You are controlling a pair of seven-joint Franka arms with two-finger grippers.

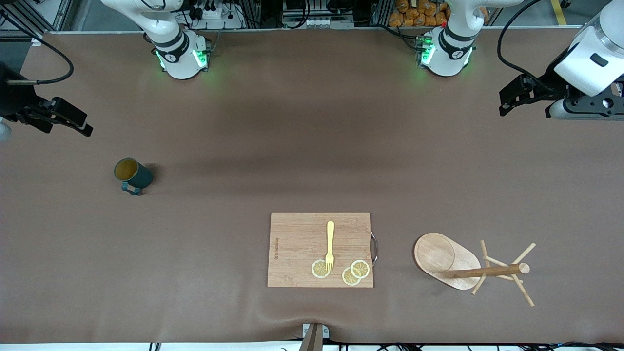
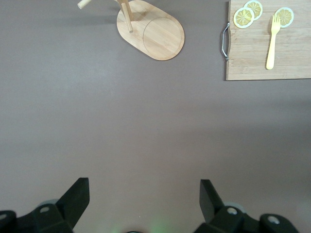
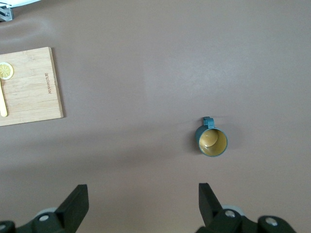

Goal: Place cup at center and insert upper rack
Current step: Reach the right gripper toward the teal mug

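The dark teal cup (image 1: 131, 174) stands upright on the table toward the right arm's end, its tan inside showing and its handle toward the front camera. My right gripper (image 1: 73, 119) hangs open and empty over the table near the cup (image 3: 212, 141), apart from it; its place in the right wrist view (image 3: 142, 189) has only bare table below. The wooden upper rack (image 1: 438, 257) rests on its oval base toward the left arm's end, post (image 1: 487, 271) and pegs intact. My left gripper (image 1: 507, 100) hovers open and empty well clear of the rack (image 2: 155, 34).
A bamboo cutting board (image 1: 297, 248) lies near the front edge at mid-table, carrying a yellow fork (image 1: 330, 243) and three lemon slices (image 1: 360, 268). Its metal handle (image 1: 374, 248) faces the rack. The board (image 2: 272, 58) also shows in the left wrist view.
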